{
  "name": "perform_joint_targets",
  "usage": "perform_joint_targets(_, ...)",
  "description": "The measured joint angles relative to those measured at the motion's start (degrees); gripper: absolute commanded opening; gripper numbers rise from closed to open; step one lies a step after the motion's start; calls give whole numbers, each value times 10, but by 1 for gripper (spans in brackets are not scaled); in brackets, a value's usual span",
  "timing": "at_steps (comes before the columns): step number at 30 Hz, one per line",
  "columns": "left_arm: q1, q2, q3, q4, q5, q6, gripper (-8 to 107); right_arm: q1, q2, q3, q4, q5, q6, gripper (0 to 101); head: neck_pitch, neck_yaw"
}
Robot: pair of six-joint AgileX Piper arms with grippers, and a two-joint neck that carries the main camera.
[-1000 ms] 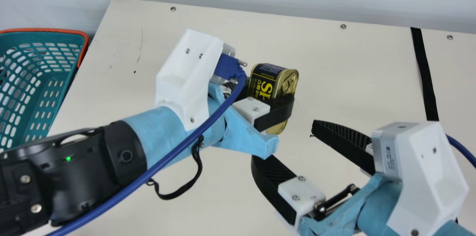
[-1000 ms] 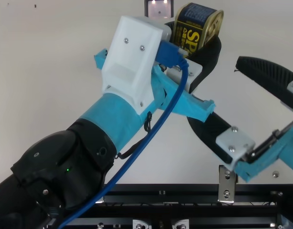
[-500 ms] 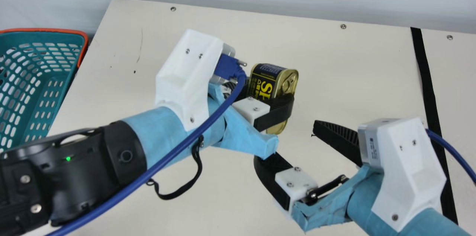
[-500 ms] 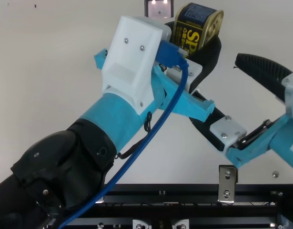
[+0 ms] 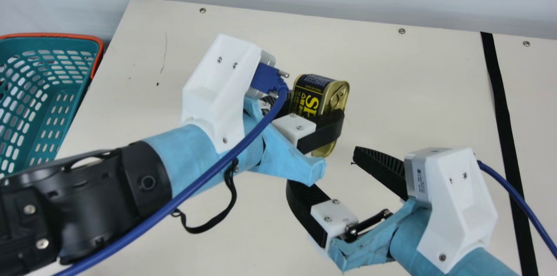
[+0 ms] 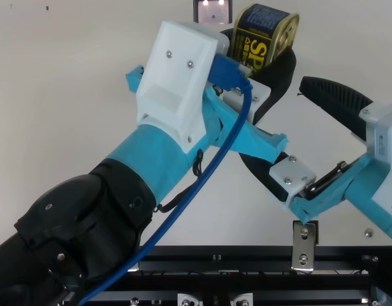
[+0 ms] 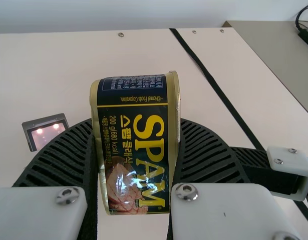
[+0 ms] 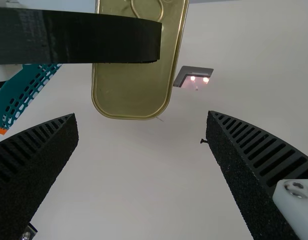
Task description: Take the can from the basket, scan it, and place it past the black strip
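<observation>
In the main view, the big table (image 5: 391,80) has a blue-green basket (image 5: 52,35) by its left side and a black strip (image 5: 500,97) toward the right. The right gripper (image 5: 323,168) is spread wide, near the left gripper (image 5: 317,104), which holds the little can (image 5: 310,93) over the table.

Bright, diffuse light; two glaring spots on dark-framed panel (image 7: 46,135).

robotics lab, seemingly: screwed-down tabletop (image 5: 413,75), black metal rails (image 6: 183,258), lit scanner window (image 7: 47,133).

The can (image 5: 307,101) is between the basket (image 5: 65,71) at left and the strip (image 5: 500,102) at right.
</observation>
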Motion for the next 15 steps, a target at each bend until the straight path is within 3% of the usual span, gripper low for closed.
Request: perform_joint_targets(15,0,0,0,0,0,0,10,12,40,-19,40,-49,-23,101,0,0)
